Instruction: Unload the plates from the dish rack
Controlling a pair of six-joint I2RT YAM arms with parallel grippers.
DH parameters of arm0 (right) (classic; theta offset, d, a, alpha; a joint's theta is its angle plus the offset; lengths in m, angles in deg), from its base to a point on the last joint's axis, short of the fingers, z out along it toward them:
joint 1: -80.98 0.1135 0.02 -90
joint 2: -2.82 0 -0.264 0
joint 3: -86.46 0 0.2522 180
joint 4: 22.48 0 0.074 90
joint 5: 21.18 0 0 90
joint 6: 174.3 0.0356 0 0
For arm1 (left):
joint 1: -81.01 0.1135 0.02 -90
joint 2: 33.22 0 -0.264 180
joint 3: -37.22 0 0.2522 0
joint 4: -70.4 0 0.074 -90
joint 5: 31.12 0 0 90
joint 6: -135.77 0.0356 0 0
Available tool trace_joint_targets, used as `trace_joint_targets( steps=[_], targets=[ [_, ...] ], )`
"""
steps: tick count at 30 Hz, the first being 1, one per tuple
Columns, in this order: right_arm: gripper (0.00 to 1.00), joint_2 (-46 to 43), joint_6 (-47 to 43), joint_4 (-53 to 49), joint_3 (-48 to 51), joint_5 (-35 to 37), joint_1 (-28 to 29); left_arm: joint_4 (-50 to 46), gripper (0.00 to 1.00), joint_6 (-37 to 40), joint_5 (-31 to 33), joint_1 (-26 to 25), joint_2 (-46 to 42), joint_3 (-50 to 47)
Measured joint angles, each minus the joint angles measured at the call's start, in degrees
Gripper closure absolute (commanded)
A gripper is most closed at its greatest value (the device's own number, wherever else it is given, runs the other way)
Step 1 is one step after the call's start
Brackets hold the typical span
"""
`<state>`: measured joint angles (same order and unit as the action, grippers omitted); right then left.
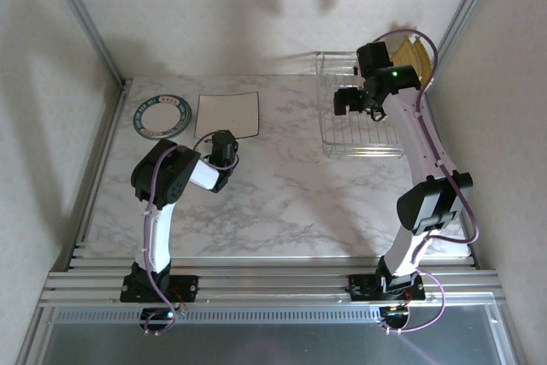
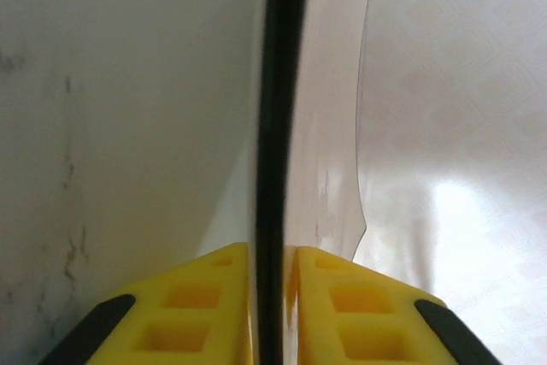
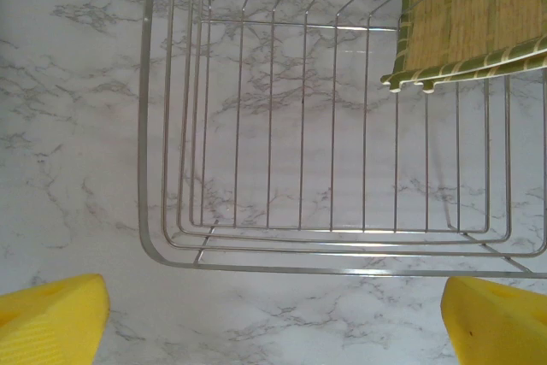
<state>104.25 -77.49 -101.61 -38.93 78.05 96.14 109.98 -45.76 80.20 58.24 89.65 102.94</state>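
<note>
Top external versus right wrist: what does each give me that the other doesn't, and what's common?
Top external: a round dark-rimmed plate and a white square plate lying flat at the far left, the left gripper at the square one's near edge. Right wrist: the right gripper open, its yellow fingertips wide apart, nothing between them. Both: the dish rack with two yellow plates propped in one corner, and the marble table.
</note>
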Motion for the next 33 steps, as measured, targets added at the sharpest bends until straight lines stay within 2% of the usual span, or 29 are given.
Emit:
trace_joint_targets(
  steps=[5,10,13,16,25,33],
  targets=[
    [0.01,0.0,0.04,0.04,0.57,-0.11,0.11,0.35,0.7,-0.04,-0.31,0.0,-0.39,0.0],
    [0.01,0.0,0.22,0.37,0.61,-0.28,0.11,-0.81,0.59,0.0,-0.63,0.0,-1.66,-0.37],
    [0.01,-0.09,0.22,0.44,0.61,-0.28,0.11,-1.77,0.4,0.24,-0.9,0.0,-2.97,-0.83],
    [0.01,-0.39,0.24,0.46,0.61,-0.28,0.11,-1.99,0.26,0.07,-0.94,0.04,-4.42,-1.25],
    [0.01,-2.27,0.24,0.7,0.9,-0.26,0.15,-4.24,0.01,0.28,-1.6,0.13,-7.32,-1.6],
    [0.01,-2.69,0.24,0.85,0.94,-0.24,0.15,-11.74,0.0,0.68,-3.76,0.15,-11.74,-1.86]
  ],
)
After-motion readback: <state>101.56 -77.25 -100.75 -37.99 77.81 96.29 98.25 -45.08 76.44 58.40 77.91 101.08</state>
